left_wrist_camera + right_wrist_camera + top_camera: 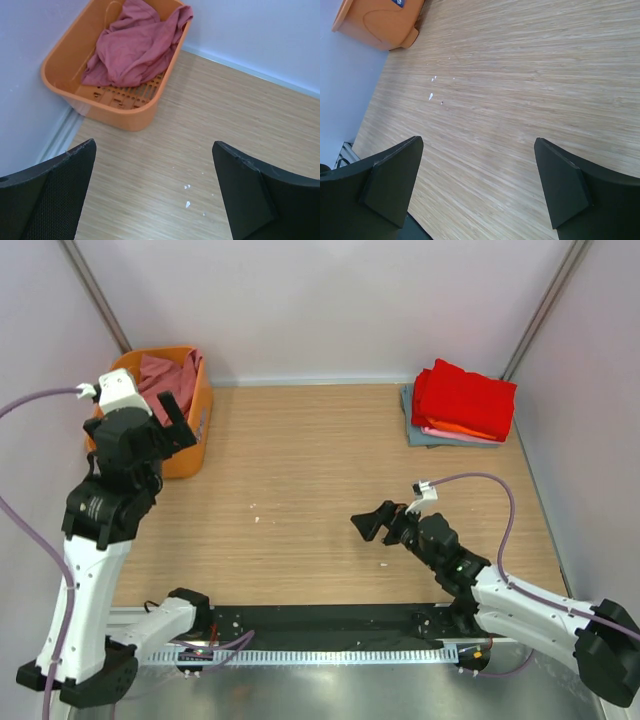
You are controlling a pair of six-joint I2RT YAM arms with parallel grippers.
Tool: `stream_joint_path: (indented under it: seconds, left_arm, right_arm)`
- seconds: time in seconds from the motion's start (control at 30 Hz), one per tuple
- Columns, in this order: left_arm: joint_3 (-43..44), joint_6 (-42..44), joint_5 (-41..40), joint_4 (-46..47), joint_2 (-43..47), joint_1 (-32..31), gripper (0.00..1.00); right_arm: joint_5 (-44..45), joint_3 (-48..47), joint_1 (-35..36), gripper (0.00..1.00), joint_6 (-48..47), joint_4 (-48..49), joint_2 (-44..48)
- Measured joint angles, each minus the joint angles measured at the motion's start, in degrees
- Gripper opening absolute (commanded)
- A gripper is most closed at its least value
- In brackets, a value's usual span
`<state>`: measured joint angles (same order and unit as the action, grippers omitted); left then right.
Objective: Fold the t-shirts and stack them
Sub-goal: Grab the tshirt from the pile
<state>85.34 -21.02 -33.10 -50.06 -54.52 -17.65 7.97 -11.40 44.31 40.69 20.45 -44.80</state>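
Observation:
A crumpled salmon-pink t-shirt [165,373] [135,45] lies in the orange basket [196,445] [120,116] at the back left. At the back right sits a stack of folded t-shirts [463,400]: bright red on top, orange and pale pink under it, grey-blue [414,426] at the bottom. My left gripper [172,420] [154,145] hovers raised beside the basket's near side, open and holding nothing. Low over the table's middle, my right gripper [372,525] [479,140] is open and points left, with bare wood between its fingers.
The basket [375,22] stands against the left wall. Small white specks [187,196] [431,87] dot the wooden tabletop [320,460]. Pale walls close the table on the left, back and right. A black rail runs along the near edge [330,625].

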Motion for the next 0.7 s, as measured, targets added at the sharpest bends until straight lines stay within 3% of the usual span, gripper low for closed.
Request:
stream_joint_path:
  seconds: [0.23,0.43,0.53,0.7]
  left_arm:
    - [9.4,3.5,-1.4,1.4,-11.6,3.4,1.00]
    - [18.6,0.1,6.2,0.4,-22.8,14.5,0.98]
    - [19.5,-2.6,10.6,0.2,-26.6,19.1,0.98]
    - [17.2,-4.7,14.8,-0.1,-28.9,21.3,1.00]
  right_arm:
    - [-3.7,-0.6,0.0,1.00,-1.0,0.7,-4.8]
    - [-9.2,-3.8,0.0,1.00,-2.7,0.6,-12.5]
    - [-10.7,-4.1,0.0,1.00,-3.2,0.9,-12.8]
    - [-11.8,-4.0,0.0,1.00,-3.3,1.6,-11.3]
